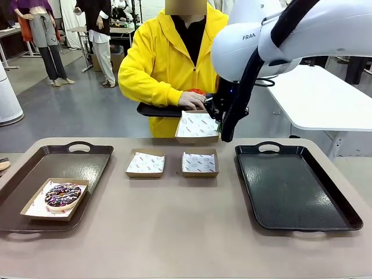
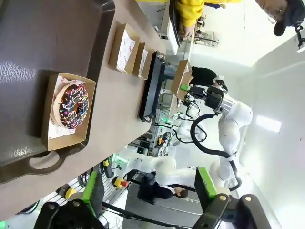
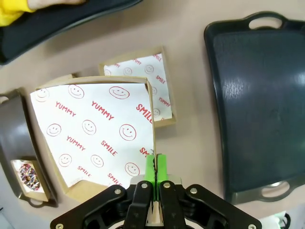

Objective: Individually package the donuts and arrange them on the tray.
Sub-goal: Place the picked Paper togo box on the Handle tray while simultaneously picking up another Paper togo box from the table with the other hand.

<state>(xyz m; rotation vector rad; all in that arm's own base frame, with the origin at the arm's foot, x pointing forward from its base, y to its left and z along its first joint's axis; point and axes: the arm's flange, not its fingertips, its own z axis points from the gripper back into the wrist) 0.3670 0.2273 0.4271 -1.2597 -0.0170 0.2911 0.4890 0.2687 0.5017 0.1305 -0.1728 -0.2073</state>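
Tan table (image 1: 174,232) in a grey-floored workroom, brown tray (image 1: 79,143) at left, black tray (image 1: 290,192) at right. Sprinkled donut (image 1: 62,195) boxed on brown tray, well apart from both grippers. Right gripper (image 3: 155,164) clamped on rim of raised paper-lined box (image 3: 95,133); left gripper (image 2: 150,212) spread wide, gripping nothing.

The right arm (image 1: 244,52) is white and rounded, marked "FRAN", with a black cable (image 1: 254,67) along it. The right tool (image 3: 156,160) is black, with green pads (image 3: 162,167) and silver screws (image 3: 117,191). The person (image 1: 174,58) wears a yellow jacket (image 1: 145,72) over a black top.
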